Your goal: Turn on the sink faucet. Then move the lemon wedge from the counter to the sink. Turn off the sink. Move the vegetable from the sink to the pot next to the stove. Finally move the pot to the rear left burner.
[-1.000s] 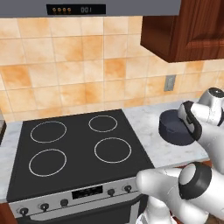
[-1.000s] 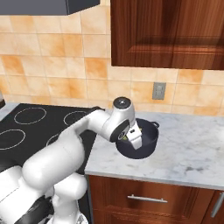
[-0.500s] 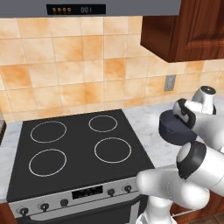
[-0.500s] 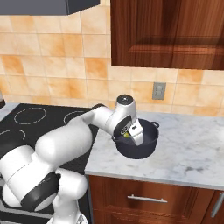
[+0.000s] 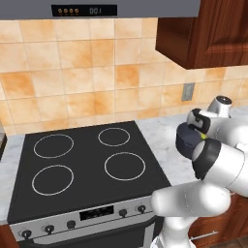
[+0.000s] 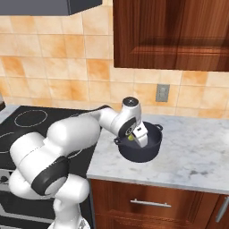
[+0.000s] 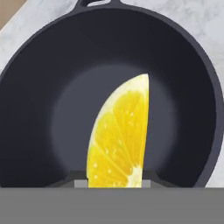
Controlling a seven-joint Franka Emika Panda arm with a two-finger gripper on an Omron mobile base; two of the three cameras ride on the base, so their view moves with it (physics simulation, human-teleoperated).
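Stove (image 5: pixel 87 164) is the largest thing before me, black glass with four white rings, the rear left burner (image 5: pixel 54 145) sitting at about ten o'clock on it and bare. Counter (image 6: pixel 197 147) runs beside the stove at its three o'clock side, veined marble with open room to the right of the pot and a wall outlet (image 6: pixel 162 92) behind it. Pot (image 6: pixel 139 142) stands on that marble just beside the stove's edge, dark and shallow, its small loop handles showing at the rim.

Over the last second my arm has shifted only slightly and my hand has stayed over the pot's mouth, so I read the drop into the pot as the step in hand. My gripper (image 6: pixel 135 136) is narrowly parted and closed on the lemon wedge (image 7: pixel 119 135), which stands upright between my tips, hanging over the pot's floor with dark wall all round it from twelve to six o'clock. Letting go here should land it inside, I judge. Afterwards the pot's rim needs a clear lift over the stove edge toward ten o'clock.
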